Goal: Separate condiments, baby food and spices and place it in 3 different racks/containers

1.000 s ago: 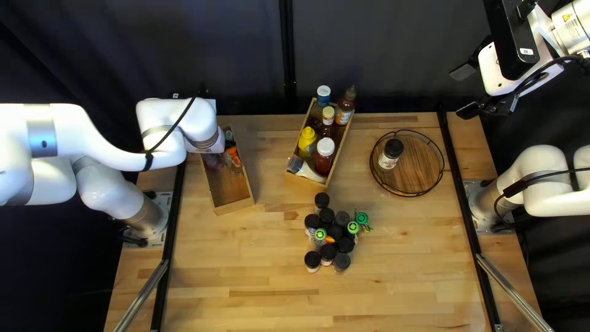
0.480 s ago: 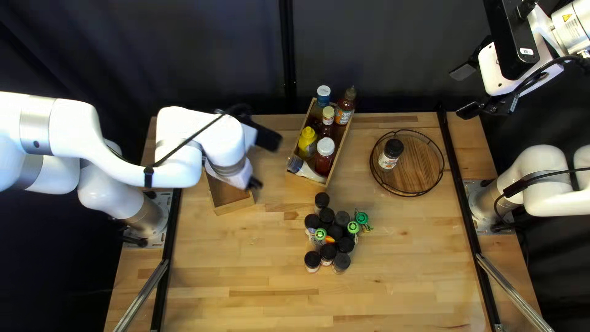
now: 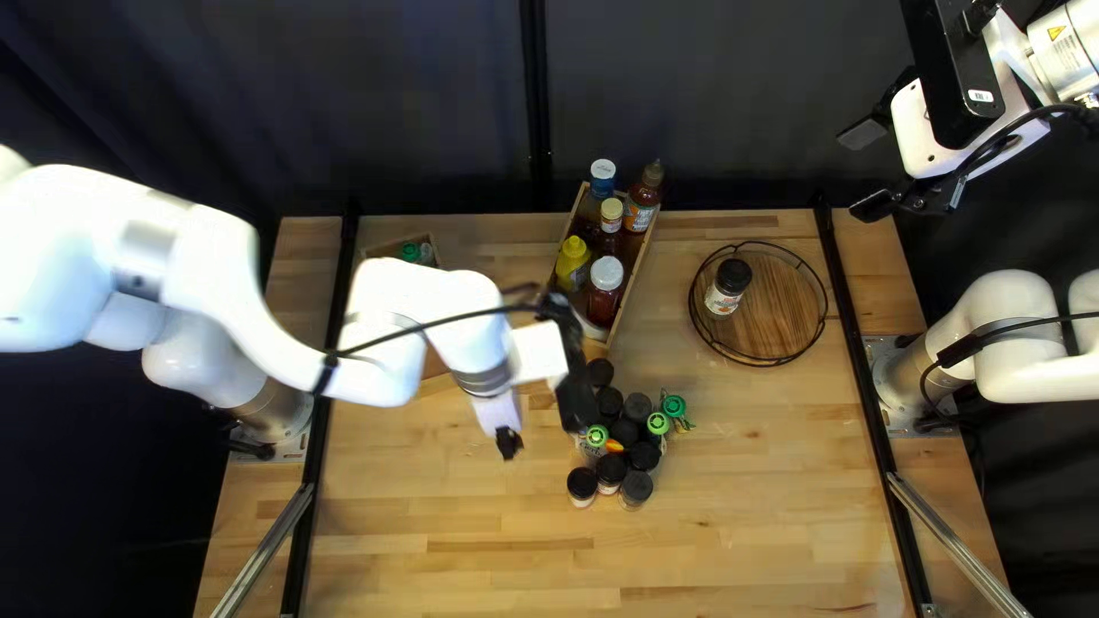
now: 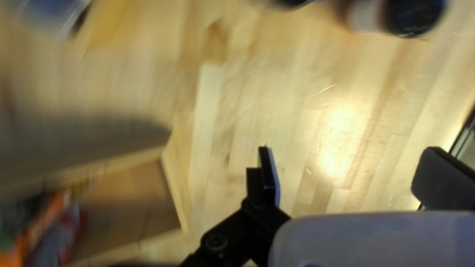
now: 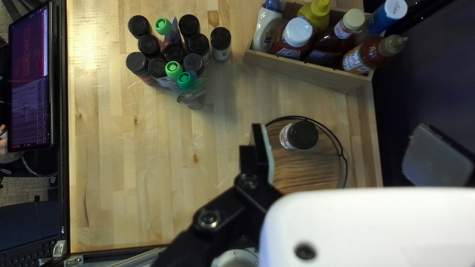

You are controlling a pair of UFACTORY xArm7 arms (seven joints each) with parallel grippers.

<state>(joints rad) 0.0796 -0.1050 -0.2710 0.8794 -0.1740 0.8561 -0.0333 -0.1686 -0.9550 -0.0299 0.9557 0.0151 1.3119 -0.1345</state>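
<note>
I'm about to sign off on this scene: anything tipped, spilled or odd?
Yes, mildly. The white bottle with the blue cap seems to slump sideways across one end of the wooden crate, while the white-capped bottle beside it looks more upright. I see no spill or damage.

A robotics lab is suggested by white jointed robot arms (image 3: pixel 183 258), a pale wooden table (image 3: pixel 458 521), a dark cloth curtain (image 3: pixel 687 92) and, well apart from the right gripper's (image 3: pixel 867 172) fingers (image 5: pixel 262 153), a black-framed rectangular monitor (image 5: pixel 29 74).
</note>
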